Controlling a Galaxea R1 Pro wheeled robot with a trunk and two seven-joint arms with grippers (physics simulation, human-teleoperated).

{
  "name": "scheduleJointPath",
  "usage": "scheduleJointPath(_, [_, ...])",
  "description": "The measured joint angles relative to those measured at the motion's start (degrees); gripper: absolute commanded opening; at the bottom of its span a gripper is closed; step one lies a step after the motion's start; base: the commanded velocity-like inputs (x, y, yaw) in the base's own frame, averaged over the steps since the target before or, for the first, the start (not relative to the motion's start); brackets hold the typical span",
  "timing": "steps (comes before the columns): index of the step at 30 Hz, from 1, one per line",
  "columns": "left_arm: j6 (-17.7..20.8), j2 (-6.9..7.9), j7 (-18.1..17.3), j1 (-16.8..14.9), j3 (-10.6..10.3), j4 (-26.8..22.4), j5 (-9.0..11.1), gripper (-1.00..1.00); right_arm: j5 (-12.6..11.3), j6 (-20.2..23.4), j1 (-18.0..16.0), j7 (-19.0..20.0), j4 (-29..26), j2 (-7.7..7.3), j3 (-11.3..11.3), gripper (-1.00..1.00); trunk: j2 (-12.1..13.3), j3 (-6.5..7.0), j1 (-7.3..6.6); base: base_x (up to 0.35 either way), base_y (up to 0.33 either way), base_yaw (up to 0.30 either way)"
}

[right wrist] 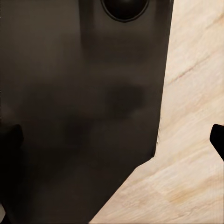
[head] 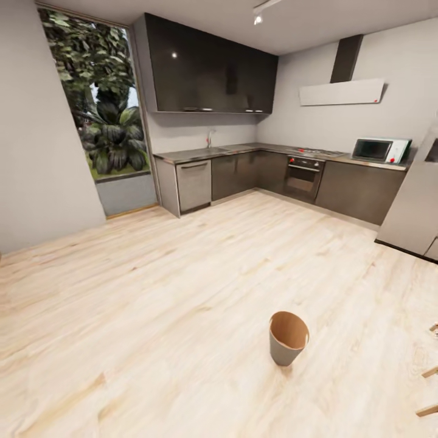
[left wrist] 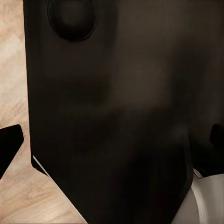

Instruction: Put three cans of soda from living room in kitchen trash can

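Note:
The tash can [head: 281, 351], a small round light-brown bin with a smooth brown inside, stands upright on the pale wood kitchen floor, low and right of middle in the head view. Nothing shows inside it. The cans of soda are out of view. In the left wrist view my left gripper [left wrist: 112, 149] stands open, its dark fingertips [left wrist: 9, 144] wide apart over a dark panel of my own body. In the right wrist view my right gripper [right wrist: 112, 144] is open too, fingertips [right wrist: 218, 140] spread over dark body and floor. Neither holds anything.
Dark grey cabinets [head: 243, 173] run along the back walls, with a black oven [head: 303, 177] and a microwave [head: 378, 149]. A steel fridge [head: 413, 207] stands at the right. A tall window [head: 100, 97] is at the back left. Wooden furniture legs [head: 429, 371] poke in at the right edge.

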Motion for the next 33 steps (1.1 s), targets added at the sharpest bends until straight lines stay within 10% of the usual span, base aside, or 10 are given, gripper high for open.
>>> scheduleJointPath(33, [-4.5, 0.01, -0.1, 0.0, -0.4, 0.1, -0.5, 1.0, -0.6, 0.1, 0.0, 0.0, 0.0, -0.04, -0.4, 1.0, 0.0, 0.0, 0.0, 0.223, 0.046, -0.219])
